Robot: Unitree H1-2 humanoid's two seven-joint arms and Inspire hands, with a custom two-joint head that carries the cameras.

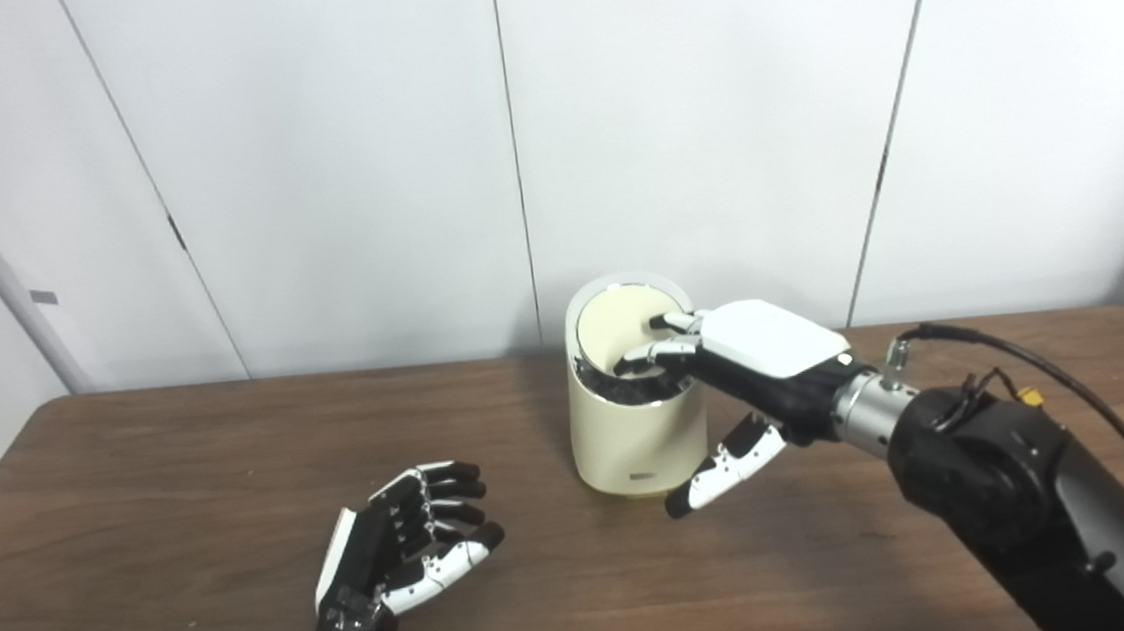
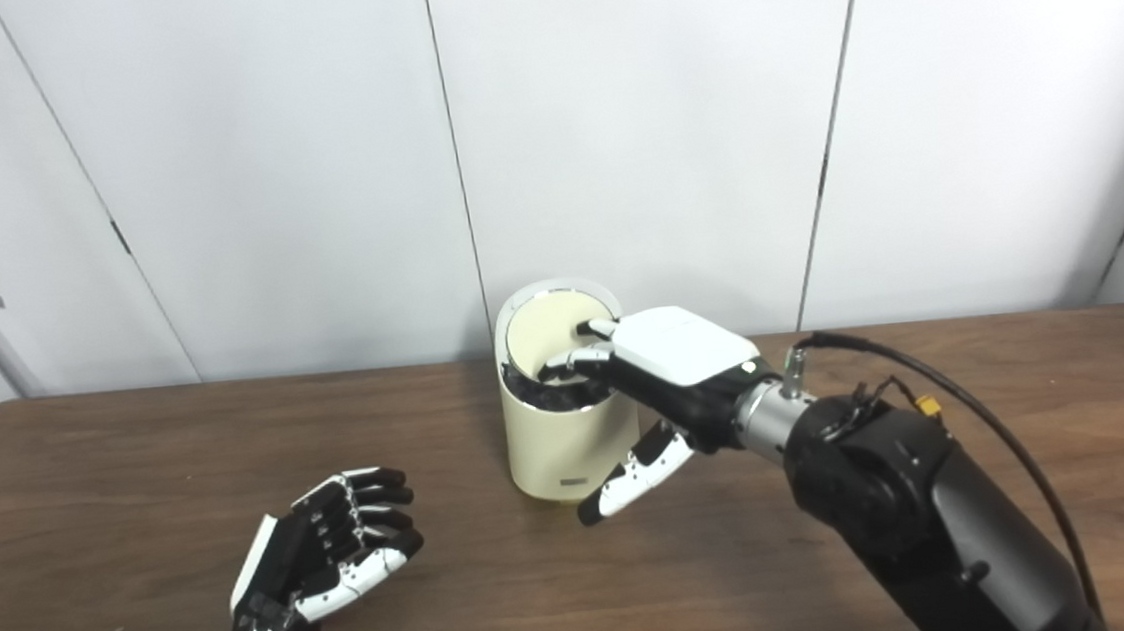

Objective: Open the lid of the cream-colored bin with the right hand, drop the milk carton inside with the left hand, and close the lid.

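Observation:
The cream-colored bin (image 1: 637, 445) stands at the back middle of the table. Its round lid (image 1: 623, 326) is pushed down into the bin, and a dark opening shows below it. My right hand (image 1: 761, 360) reaches over the rim from the right. Its fingertips (image 1: 669, 337) rest against the lid's outer face and its thumb hangs down beside the bin wall, so it grips nothing. My left hand (image 1: 410, 548) lies low over the table at the front left, palm facing right, fingers loosely curled and empty. No milk carton shows in either view.
The brown wooden table (image 1: 136, 509) runs up to a white panelled wall just behind the bin. My right forearm (image 2: 918, 508), with a black cable looped over it, crosses the table's right side.

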